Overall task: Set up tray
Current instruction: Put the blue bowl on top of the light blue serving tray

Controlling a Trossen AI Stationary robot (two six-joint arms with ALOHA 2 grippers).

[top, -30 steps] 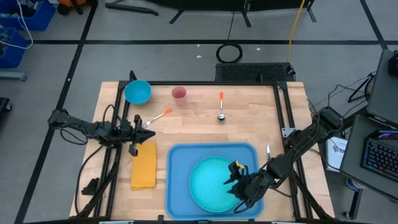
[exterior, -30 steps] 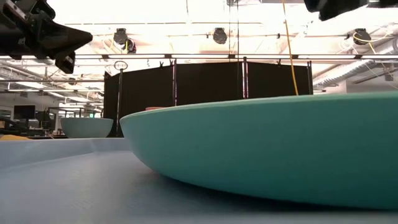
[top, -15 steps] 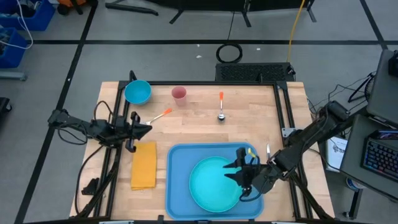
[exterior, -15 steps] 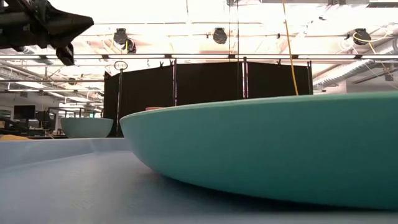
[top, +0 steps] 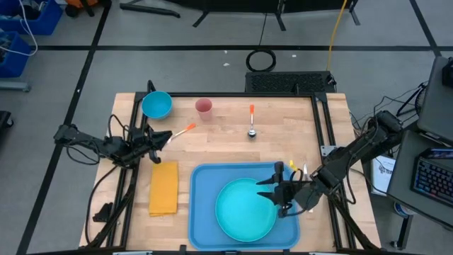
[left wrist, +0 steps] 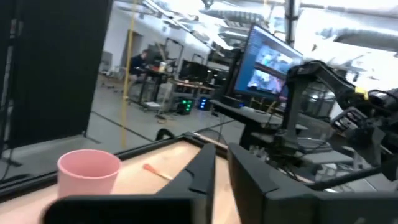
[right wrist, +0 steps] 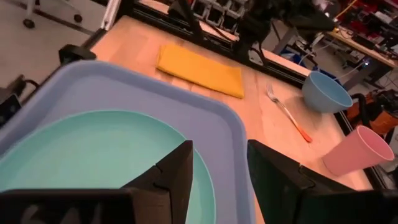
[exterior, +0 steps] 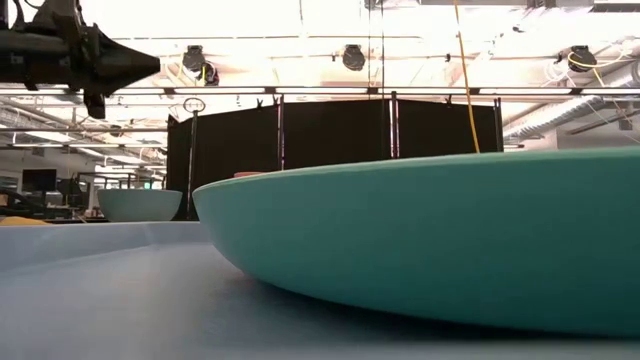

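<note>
I see the tray [top: 205, 185] at the table's near edge, the teal plate [top: 244, 210] lying in it. My right gripper [top: 279, 191] hovers over the plate's right rim, fingers apart, holding nothing. My left gripper [top: 157, 137] sits near the fork [top: 180, 132], fingers narrowly parted, empty.

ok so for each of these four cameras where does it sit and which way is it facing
High: overhead, straight down on the table, both arms showing.
Low: on the tray, looking level past the plate; left gripper above.
Left wrist: over its own fingers toward the pink cup.
Right wrist: over the tray, with the right gripper open.
All four show the plate or cup.
</note>
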